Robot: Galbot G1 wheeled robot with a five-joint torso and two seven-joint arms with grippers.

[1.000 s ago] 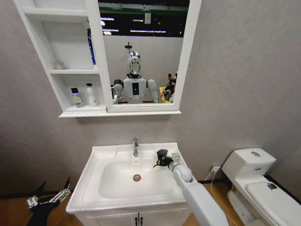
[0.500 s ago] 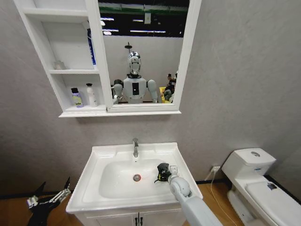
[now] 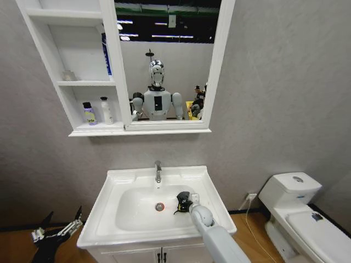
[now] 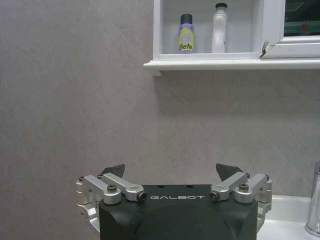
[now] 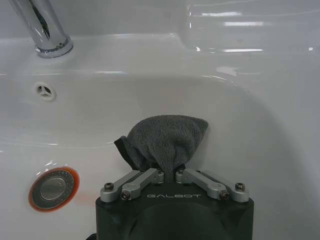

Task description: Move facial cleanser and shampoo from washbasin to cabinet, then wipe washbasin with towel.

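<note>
Head view: white washbasin (image 3: 109,216) w/ chrome tap (image 3: 158,171) at back centre and round drain (image 3: 159,206) in the bowl. Right gripper (image 3: 182,204) is down inside the bowl, just right of the drain, jaws clamped on the dark grey towel (image 3: 181,199). Left gripper (image 3: 55,234) hangs low, off the basin's left side, jaws apart, holding nothing. Above, the white cabinet (image 3: 112,66) w/ mirror (image 3: 164,60); its lowest shelf holds a purple-and-yellow bottle (image 3: 88,114) and a white bottle (image 3: 106,110), side by side.

Left wrist view: left gripper (image 4: 170,173) faces the grey wall, black fingertips (image 4: 113,169) well apart. Cabinet (image 4: 220,64) above, w/ the purple-and-yellow bottle (image 4: 186,34) and white bottle (image 4: 219,28) standing upright on the shelf. Edge of the tap (image 4: 314,205) near the frame edge.

Right wrist view: right gripper (image 5: 170,170) jaws together, pinching the towel (image 5: 165,140), which bunches up and presses against the basin's inner wall (image 5: 240,125). Drain (image 5: 52,186) w/ an orange ring sits off to one side; overflow hole (image 5: 45,91) and tap base (image 5: 50,37) beyond.
</note>
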